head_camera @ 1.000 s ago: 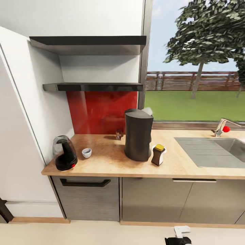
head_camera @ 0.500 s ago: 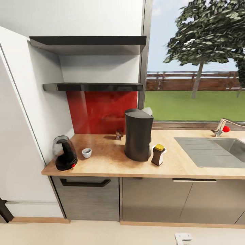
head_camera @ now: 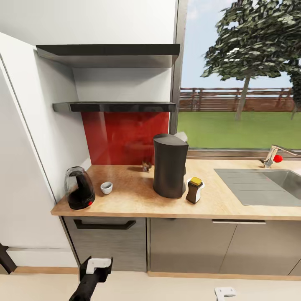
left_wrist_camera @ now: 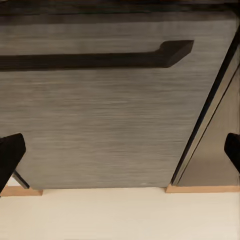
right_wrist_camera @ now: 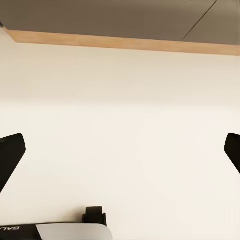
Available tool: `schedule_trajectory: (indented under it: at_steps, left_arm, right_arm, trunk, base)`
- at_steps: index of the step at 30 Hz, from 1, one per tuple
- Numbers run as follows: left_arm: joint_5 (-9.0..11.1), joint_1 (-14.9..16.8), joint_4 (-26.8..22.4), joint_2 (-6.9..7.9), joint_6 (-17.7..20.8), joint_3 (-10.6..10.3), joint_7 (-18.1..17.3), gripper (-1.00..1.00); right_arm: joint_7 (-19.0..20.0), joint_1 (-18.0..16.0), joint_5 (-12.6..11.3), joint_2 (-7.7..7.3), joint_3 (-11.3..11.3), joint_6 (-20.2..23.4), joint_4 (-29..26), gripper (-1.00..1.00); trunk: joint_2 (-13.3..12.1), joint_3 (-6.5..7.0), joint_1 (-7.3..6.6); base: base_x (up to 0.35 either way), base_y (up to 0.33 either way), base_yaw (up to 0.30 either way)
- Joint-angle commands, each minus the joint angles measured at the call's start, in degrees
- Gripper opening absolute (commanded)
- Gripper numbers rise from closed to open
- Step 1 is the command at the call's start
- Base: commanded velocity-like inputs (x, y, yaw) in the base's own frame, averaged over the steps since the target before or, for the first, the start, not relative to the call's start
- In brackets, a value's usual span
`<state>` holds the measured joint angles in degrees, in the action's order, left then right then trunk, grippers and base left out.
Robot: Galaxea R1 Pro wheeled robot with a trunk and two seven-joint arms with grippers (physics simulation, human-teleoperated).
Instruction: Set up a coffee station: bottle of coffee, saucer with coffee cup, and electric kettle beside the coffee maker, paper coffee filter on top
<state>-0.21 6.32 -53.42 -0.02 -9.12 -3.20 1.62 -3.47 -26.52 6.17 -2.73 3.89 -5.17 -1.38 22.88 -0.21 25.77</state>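
Note:
The tall dark coffee maker (head_camera: 169,166) stands mid-counter, with a white paper-like piece (head_camera: 182,136) at its top rear edge. Right beside it is the coffee bottle (head_camera: 194,190), brown with a yellow lid, and a white rim (head_camera: 202,185), perhaps the saucer, peeks from behind it. A small white cup (head_camera: 106,187) sits left of the maker. The black electric kettle (head_camera: 79,188) is at the counter's left end. My left gripper (head_camera: 97,264) (left_wrist_camera: 120,155) hangs low before the drawer, open and empty. My right gripper (head_camera: 225,292) (right_wrist_camera: 120,155) is open over the floor.
The countertop (head_camera: 133,200) ends at a white wall on the left, and a sink (head_camera: 267,186) with a tap lies to the right. Two dark shelves (head_camera: 113,106) hang above. A small brown object (head_camera: 146,166) stands by the red backsplash. The drawer handle (left_wrist_camera: 100,59) faces my left wrist.
My left arm has risen into the head view at the bottom left. My right gripper has sunk to the bottom edge. Things on the counter have not moved.

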Motion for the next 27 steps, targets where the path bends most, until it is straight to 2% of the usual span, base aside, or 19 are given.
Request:
schedule_trajectory:
  at_steps: [1,8,11,15,17,20,24,27]
  left_arm:
    - [0.0,0.4,-1.4,-0.08,0.9,-0.3,0.3,1.00]
    - [-0.2,1.1,-12.4,-1.80,7.8,-0.5,0.7,1.00]
    - [-0.2,1.1,-15.6,-2.25,9.6,-0.6,1.9,1.00]
    - [-0.2,1.1,-19.4,-2.49,11.7,-0.9,5.6,1.00]
    - [-0.2,0.9,-22.0,-2.48,12.4,-2.2,8.3,1.00]
    - [-0.3,0.9,-24.5,-2.46,13.7,-3.6,10.6,1.00]
    - [-0.2,1.1,-30.3,-2.54,20.5,-4.9,14.8,1.00]
    - [-0.2,1.5,-32.5,-2.73,22.1,-5.4,16.5,1.00]
  right_arm:
    - [-0.2,0.0,0.6,0.00,0.4,-0.2,0.1,1.00]
    - [-0.2,0.0,0.6,0.00,0.5,-0.2,0.1,1.00]
    - [-0.2,0.0,0.6,0.00,0.5,-0.2,0.1,1.00]
    - [-0.2,0.0,0.6,0.00,0.5,-0.2,0.1,1.00]
    - [-0.3,0.0,0.6,0.00,0.5,-0.2,0.1,1.00]
    - [-0.3,0.0,0.5,0.00,0.5,-0.2,0.1,1.00]
    - [-0.3,0.0,0.5,0.00,0.5,-0.2,0.1,1.00]
    - [-0.3,0.0,0.5,0.00,0.5,-0.2,0.1,1.00]
  trunk:
    - [0.0,-0.03,0.02]
    - [0.0,-0.03,0.02]
    - [0.0,-0.03,0.02]
    - [0.0,-0.03,0.02]
    - [0.0,-0.03,0.02]
    - [0.0,-0.03,0.02]
    - [0.0,-0.03,0.02]
    - [0.0,-0.03,0.02]
  base:
    - [0.000,0.000,0.000]
    - [0.000,0.000,0.000]
    - [0.000,0.000,0.000]
    - [0.000,0.000,0.000]
    - [0.000,0.000,0.000]
    - [0.000,0.000,0.000]
    - [0.000,0.000,0.000]
    - [0.000,0.000,0.000]
